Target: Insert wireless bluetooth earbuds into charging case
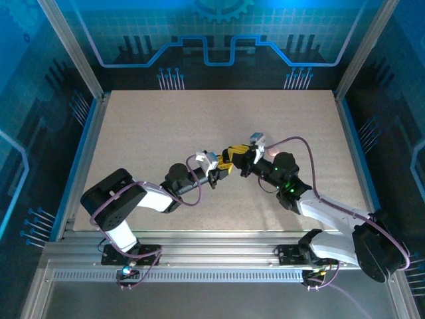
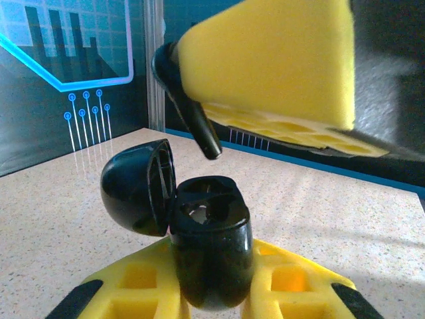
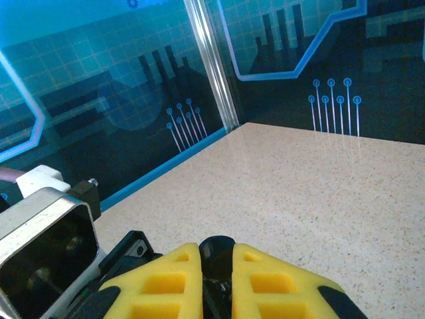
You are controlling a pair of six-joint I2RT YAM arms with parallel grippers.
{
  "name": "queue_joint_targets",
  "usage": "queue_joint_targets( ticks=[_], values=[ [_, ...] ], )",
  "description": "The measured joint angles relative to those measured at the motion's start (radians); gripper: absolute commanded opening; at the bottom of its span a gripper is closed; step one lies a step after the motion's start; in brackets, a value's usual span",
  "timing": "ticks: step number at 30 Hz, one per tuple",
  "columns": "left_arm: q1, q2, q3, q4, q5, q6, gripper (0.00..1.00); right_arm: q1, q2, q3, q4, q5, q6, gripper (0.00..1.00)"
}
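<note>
While the left gripper [image 2: 212, 292] is clamped tight on the charging case [image 2: 212, 256], its two yellow fingers [image 2: 136, 282] press the lower half of the case from either side, so the case stands upright between them, raised off the table [image 1: 199, 119]. The case is a glossy black egg-shaped shell. Its domed lid [image 2: 136, 189] is swung open and hangs off the case's left edge, hollow side facing the case. The open top of the case shows dark wells; whether anything sits in them I cannot tell.

Just above the case and apart from it hangs one earbud [image 2: 190, 111], black, its bulb tucked against a yellow pad [image 2: 279, 60] of the right gripper and its stem slanting down toward the case's open mouth. The stem tip stops short of the rim — a clear gap shows between them.

From the right wrist view, the right gripper [image 3: 216, 259] has its fingers drawn together with only a thin slot between them, and the black earbud [image 3: 216, 251] is pinched in that slot. The grey camera housing [image 3: 40, 246] of the other wrist shows at the lower left, beside the yellow fingers.

From above, both arms stretch forward, angled inward to the case — left gripper [image 1: 223, 169] and right gripper [image 1: 235, 158] meet almost tip to tip over the table.
</note>
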Motion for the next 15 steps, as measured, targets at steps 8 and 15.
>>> queue_joint_targets(
  ticks=[8,15],
  values=[
    [-0.001,-0.016,0.002,-0.002,-0.007,-0.029,0.11,0.019,0.033,-0.021,0.08,0.033,0.005,0.13],
    [-0.002,-0.029,0.003,-0.008,-0.015,-0.044,0.12,0.035,0.049,-0.032,0.14,0.057,0.004,0.13]
  ],
)
